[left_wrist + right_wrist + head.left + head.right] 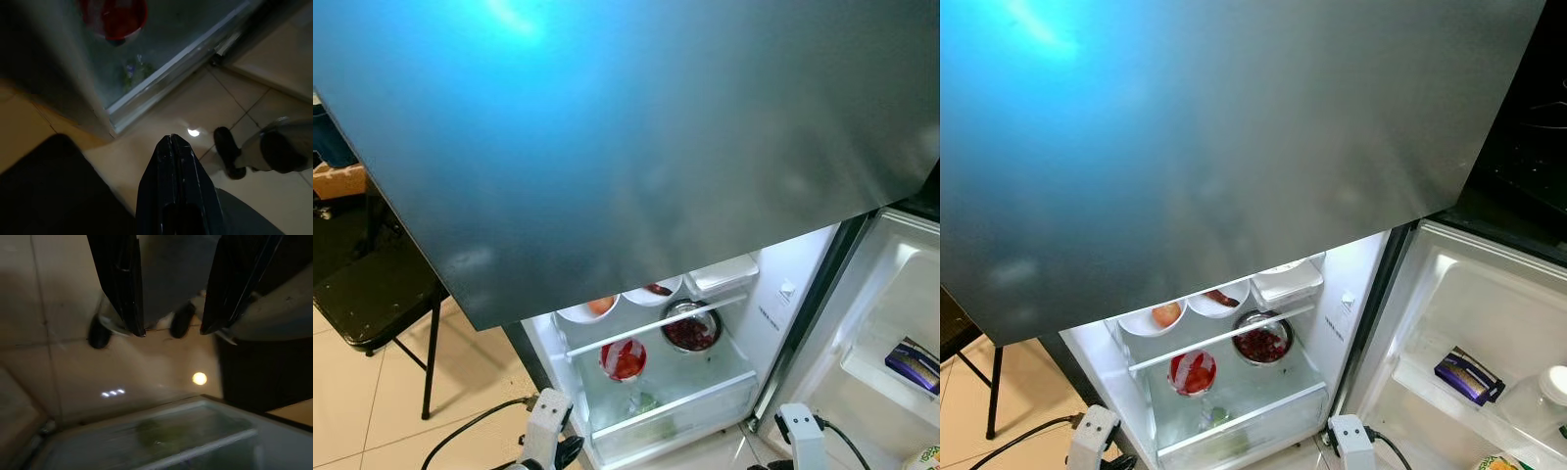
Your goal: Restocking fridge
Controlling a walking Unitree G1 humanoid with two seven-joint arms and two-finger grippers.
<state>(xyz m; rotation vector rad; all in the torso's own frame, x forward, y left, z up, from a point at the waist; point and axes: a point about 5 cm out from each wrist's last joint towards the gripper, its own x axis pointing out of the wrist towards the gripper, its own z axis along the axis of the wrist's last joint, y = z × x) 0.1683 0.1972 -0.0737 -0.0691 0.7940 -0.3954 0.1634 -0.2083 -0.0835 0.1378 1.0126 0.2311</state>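
- While the fridge [773,294] stands open with its lower compartment lit, neither hand carries anything, so restocking looks unfinished or between items, as far as I can judge
- Already on the upper shelf sit two white bowls: one [1163,315] with what looks like a peach, one [1219,298] with something dark red; a white box [1288,279] stands beside them
- On the glass shelf [636,338] below are a steel bowl [1262,343] of dark red food and a red-topped tub [1193,372]; something green [1215,416] lies in the crisper drawer
- Door [1489,323] swings out to the right; its rack holds a dark purple packet [1467,375], with a white-capped bottle [1552,384] just beside it
- Left hand [171,147] hangs low over the tiled floor [205,103] in front of the fridge, fingers pressed together, holding nothing
- Right hand [171,289] also points down at the floor near the drawer front, fingers spread apart, empty
- Closed grey freezer door [607,127] fills the upper view and hides the higher shelves
- A black chair [382,294] stands to the left and a cable [475,421] trails on the floor; no goods waiting to go in can be made out
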